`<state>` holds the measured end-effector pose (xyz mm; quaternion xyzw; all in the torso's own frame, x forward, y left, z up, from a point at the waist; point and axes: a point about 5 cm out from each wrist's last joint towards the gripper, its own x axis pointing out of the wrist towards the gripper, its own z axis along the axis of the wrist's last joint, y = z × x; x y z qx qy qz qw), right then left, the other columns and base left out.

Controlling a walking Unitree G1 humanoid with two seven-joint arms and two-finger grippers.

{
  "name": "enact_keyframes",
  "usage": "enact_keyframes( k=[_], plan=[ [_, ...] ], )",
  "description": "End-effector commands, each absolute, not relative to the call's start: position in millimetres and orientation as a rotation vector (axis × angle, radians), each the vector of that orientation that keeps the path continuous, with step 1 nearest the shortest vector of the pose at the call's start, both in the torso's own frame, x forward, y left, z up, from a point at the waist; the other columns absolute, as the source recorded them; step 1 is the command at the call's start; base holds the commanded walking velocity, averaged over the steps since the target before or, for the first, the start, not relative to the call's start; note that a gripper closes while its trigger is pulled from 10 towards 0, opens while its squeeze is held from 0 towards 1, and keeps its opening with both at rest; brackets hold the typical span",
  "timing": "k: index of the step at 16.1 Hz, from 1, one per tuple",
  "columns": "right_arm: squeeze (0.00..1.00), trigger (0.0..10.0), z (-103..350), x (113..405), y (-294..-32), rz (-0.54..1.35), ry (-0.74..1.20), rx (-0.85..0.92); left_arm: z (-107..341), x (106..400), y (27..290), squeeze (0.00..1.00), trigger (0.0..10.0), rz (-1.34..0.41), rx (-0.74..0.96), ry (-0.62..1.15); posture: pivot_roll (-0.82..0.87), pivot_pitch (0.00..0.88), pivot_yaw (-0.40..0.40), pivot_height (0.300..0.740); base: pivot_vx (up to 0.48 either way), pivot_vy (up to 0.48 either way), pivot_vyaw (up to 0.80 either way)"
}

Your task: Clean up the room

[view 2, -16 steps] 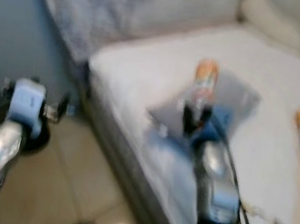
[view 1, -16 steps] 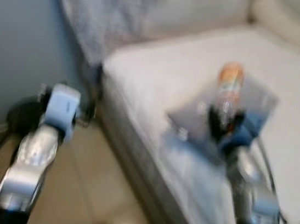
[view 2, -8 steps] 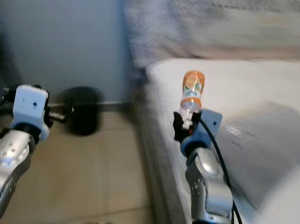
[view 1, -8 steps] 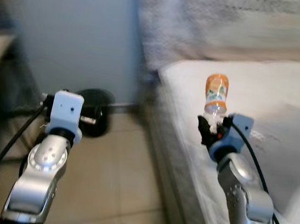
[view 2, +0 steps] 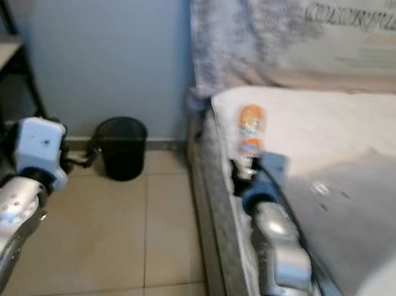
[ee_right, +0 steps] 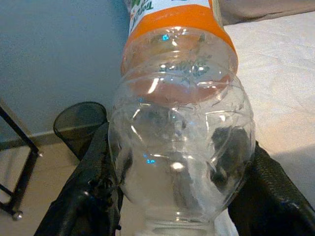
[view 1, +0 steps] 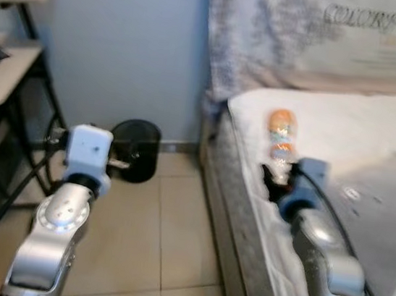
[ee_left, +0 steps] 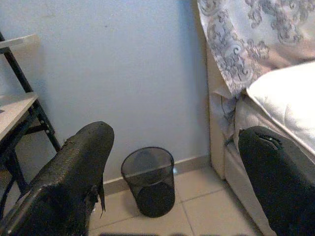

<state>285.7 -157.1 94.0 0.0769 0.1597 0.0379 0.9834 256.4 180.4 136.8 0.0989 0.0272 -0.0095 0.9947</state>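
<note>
Right gripper (view 1: 276, 179) near, over bed (view 1: 375, 135) edge, jaws clamped on neck end of empty plastic bottle (view 1: 281, 135), held tipped over. Looks light, thin-walled, slick, likely to crush or slip; best held at ribbed waist, not squeezed hard. Left gripper (ee_left: 172, 182) raised over tiled floor (view 1: 164, 238), jaws spread, empty. Just right of it, black mesh bin (view 1: 135, 149) against blue wall (view 1: 117, 42), likely drop spot.

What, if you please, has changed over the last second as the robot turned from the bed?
The camera swung left, bringing the black mesh wastebasket by the blue wall into view. The right gripper stays shut on the clear plastic bottle with the orange label. The left gripper stays open and empty.
</note>
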Motion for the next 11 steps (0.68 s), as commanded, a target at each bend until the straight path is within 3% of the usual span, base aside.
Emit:
enact_keyframes(
  k=[1,11],
  plan=[
    [0.0,10.0,94.2,288.9,-143.2,0.124,0.321,0.158,136.3,255.7,187.6,0.0,10.0,0.002,0.214,0.071,0.16,0.0,-0.011,0.74,0.375,0.0,0.8],
    [0.0,10.0,95.1,293.8,-140.1,0.147,0.301,0.083,127.5,257.3,189.9,0.0,10.0,0.011,0.212,0.098,0.17,0.0,-0.016,0.74,0.386,0.0,0.0]
  ],
)
